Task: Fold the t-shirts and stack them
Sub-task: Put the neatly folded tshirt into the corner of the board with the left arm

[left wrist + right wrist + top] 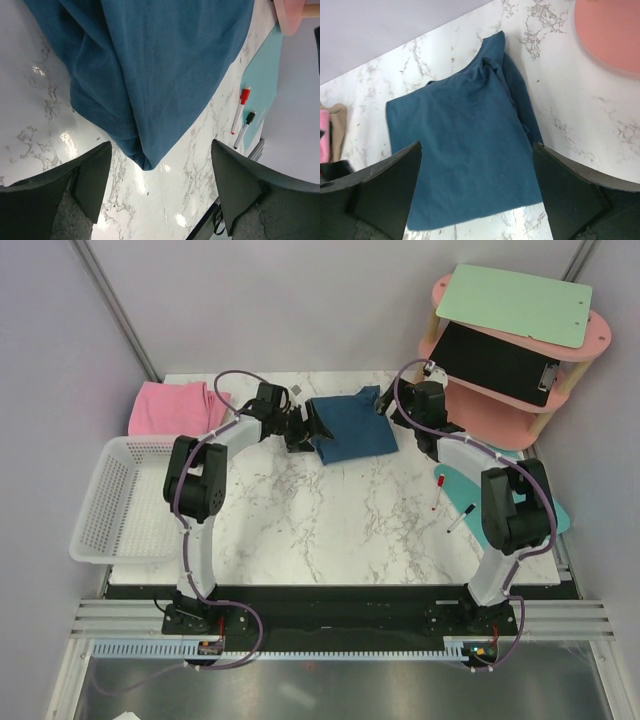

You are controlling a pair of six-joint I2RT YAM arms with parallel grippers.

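The dark teal-blue t-shirt point(352, 427) lies folded into a rough rectangle at the back middle of the marble table. It fills the top of the left wrist view point(160, 65) and the middle of the right wrist view point(465, 150). The pink t-shirt point(175, 407) lies folded at the back left, and a sliver of it shows in the right wrist view point(324, 135). My left gripper point(308, 430) point(161, 147) is open and empty at the blue shirt's left edge. My right gripper point(385, 400) point(476, 146) is open and empty above the shirt's right back corner.
A white basket point(105, 495) sits at the table's left edge. A pink shelf point(513, 429) with a green board point(515, 302) and a black clipboard stands at the back right. A turquoise mat point(470, 485) with a red marker point(438, 490) and a black marker point(462, 518) lies on the right.
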